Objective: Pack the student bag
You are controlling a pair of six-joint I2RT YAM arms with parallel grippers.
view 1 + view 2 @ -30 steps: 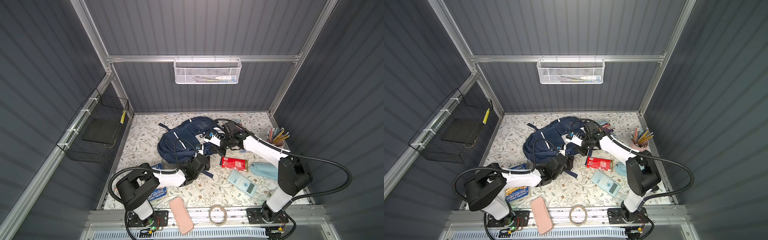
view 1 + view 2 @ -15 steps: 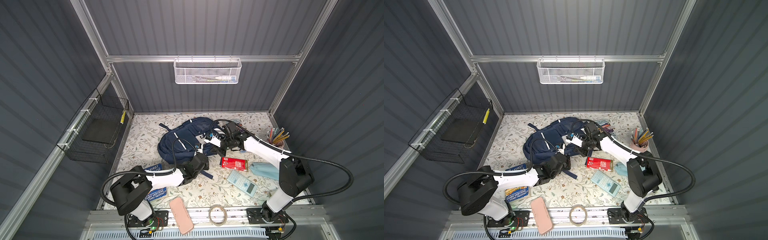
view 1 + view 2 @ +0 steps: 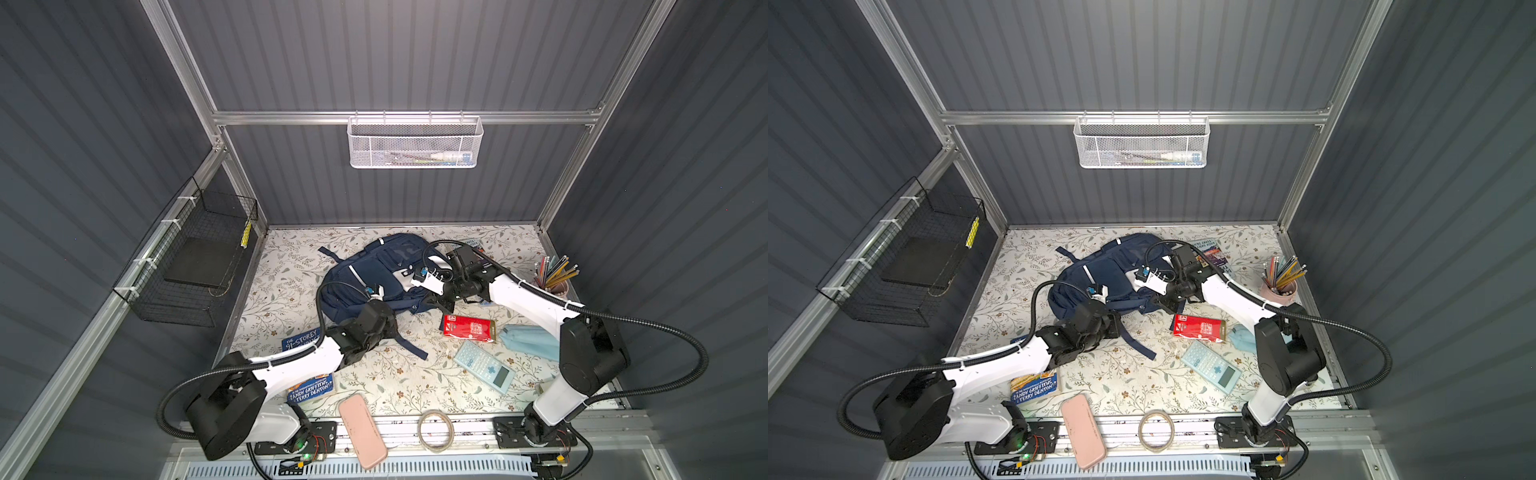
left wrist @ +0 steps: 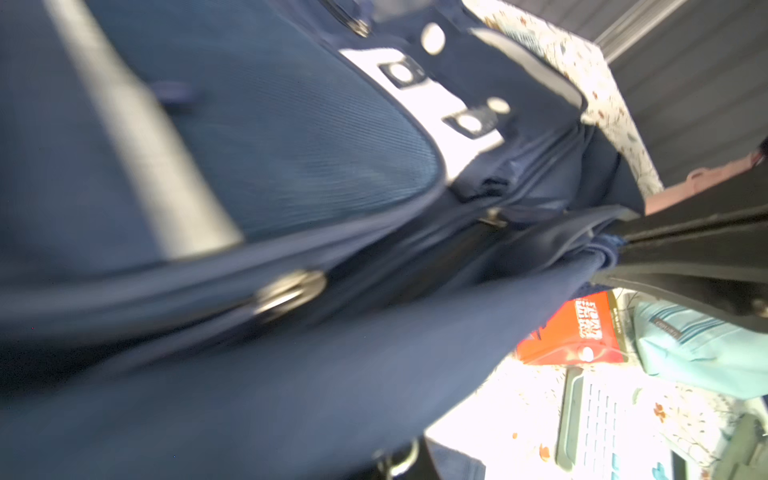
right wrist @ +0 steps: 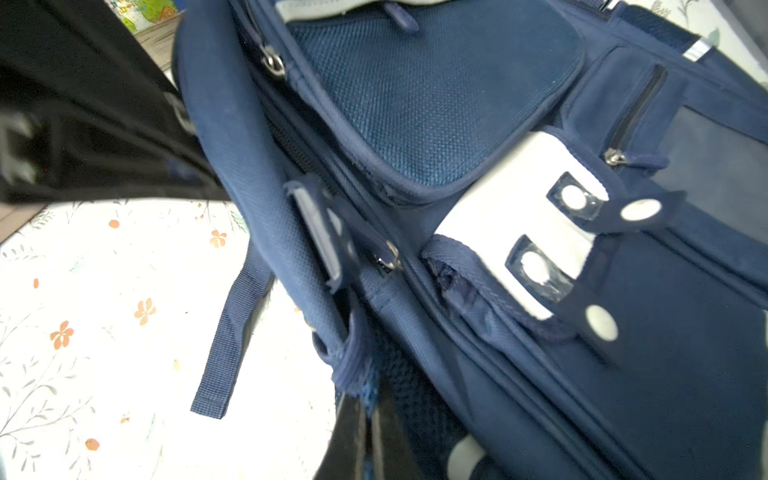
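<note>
Both top views: "ANDY GRIFFITHS TERRY DENTON" book (image 3: 311, 390); both jaws tight on student bag (image 3: 386, 257).

Both top views look steeply down from high overhead onto the whole surface (image 3: 282, 274), both wrist views sit close against the student bag (image 4: 291, 166), sharing its white patch (image 5: 519, 224).

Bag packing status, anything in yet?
Done: nothing visibly packed. In hand: left end effector and right end effector are shut on the edge of the navy-blue fabric backpack. To do: red rectangular box, pale blue calculator, pink oblong case, blue paperback book lie outside it.
</note>
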